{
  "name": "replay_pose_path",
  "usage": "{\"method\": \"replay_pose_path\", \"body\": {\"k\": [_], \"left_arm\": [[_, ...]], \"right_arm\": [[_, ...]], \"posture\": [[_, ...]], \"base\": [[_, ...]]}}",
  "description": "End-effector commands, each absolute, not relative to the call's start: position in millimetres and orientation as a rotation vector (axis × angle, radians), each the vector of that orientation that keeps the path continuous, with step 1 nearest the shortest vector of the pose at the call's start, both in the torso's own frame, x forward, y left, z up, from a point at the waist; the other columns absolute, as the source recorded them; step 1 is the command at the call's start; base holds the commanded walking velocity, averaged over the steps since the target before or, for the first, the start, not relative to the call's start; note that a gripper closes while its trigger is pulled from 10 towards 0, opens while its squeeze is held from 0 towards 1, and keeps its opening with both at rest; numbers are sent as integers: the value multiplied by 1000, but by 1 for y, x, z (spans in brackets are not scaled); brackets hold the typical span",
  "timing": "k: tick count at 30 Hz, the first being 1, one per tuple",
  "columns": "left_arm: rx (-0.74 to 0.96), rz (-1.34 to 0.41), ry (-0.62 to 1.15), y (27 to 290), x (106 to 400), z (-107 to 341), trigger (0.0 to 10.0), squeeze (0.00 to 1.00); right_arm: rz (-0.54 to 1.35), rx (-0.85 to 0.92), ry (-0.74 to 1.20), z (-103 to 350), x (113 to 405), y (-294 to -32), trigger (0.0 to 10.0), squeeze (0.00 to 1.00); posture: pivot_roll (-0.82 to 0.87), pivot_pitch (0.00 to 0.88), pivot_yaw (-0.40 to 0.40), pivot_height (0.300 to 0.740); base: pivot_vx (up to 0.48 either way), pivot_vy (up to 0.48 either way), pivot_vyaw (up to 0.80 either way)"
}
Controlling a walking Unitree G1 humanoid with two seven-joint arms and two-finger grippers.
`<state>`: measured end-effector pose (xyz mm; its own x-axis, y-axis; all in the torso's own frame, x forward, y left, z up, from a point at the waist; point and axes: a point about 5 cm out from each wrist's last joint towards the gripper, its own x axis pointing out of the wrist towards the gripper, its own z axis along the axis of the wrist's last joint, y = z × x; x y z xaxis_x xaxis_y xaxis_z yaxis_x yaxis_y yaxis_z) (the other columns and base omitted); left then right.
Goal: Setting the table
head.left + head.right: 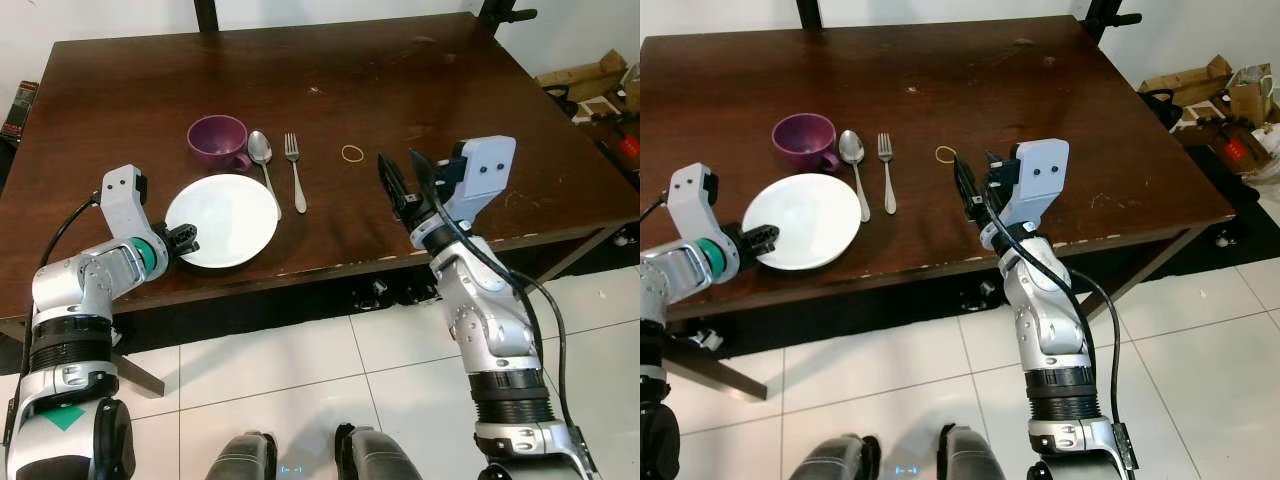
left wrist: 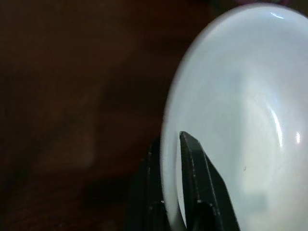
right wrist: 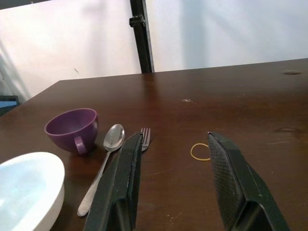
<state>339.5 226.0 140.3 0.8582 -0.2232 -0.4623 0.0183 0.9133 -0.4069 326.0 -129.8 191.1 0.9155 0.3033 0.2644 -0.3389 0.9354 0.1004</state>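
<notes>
Two silver arms are seen, each jointed in ribbed black rings and ended by a pale grey wrist block. A green band is worn on the left arm (image 1: 95,285), and black cables are looped along the right arm (image 1: 480,320). Each gripper is formed of two long black fingers (image 3: 226,178).

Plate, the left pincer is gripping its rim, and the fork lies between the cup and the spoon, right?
Not quite. The left pincer does grip the plate rim, but the left eye view shows the spoon between the cup and the fork.
</notes>
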Motion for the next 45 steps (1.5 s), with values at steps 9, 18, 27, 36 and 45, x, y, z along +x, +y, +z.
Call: {"method": "replay_pose_path", "body": {"k": [9,18,27,36,45], "left_arm": [[-377,-117,390,219,340,158,0,0],[-124,-227,-218,179,330,254,10000,0],[-74,-382,-377,134,314,283,10000,0],[-51,-418,-457,120,307,287,10000,0],[-42,-413,-482,120,303,289,10000,0]], "right_arm": [[325,164,-261,195,327,-131,10000,0],[527,376,-437,246,310,-112,10000,0],[668,405,-507,267,296,-95,10000,0],[660,396,-500,270,296,-97,10000,0],[619,309,-429,252,301,-101,10000,0]], "posture": [[65,76,30,740],[65,69,22,740],[60,65,20,740],[46,48,15,740],[47,39,11,740]], "base": [[0,0,0],[0,0,0],[0,0,0],[0,0,0],[0,0,0]]}}
